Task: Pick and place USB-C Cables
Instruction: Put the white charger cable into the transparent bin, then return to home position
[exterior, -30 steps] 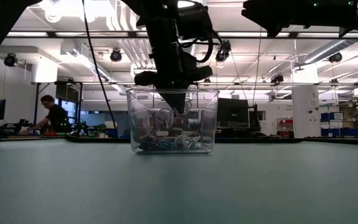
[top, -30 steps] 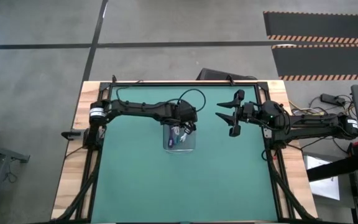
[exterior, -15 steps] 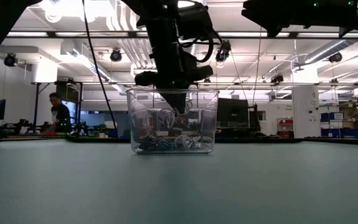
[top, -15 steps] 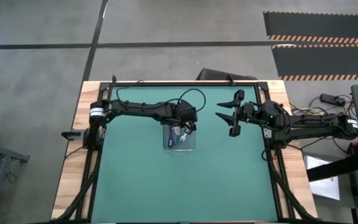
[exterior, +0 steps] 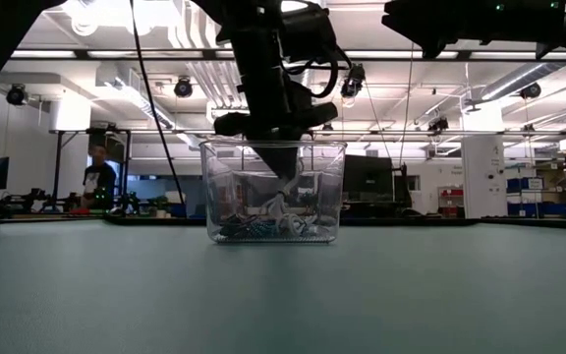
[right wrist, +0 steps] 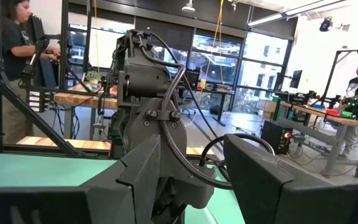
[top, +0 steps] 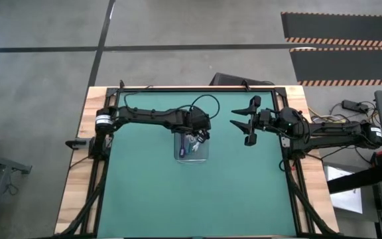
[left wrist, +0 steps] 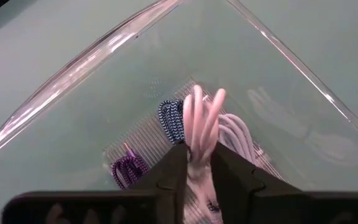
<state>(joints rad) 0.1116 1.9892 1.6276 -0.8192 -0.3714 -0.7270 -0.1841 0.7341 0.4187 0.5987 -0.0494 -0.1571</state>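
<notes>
Left wrist view: white cable (left wrist: 202, 121) between left pincer (left wrist: 199, 163) fingers.

Left gripper (left wrist: 197, 163) low, fingers narrowly parted — right gripper (top: 251, 121) raised, fingers apart.

Left claw (left wrist: 199, 163) pinching white cable (left wrist: 202, 118) inside tray (left wrist: 73, 68)

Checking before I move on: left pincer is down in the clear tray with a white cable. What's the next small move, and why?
Probably open the left pincer fully and lift straight up. The white cable it grips hangs inside the tray, over the other cables, and none lie outside.
</notes>
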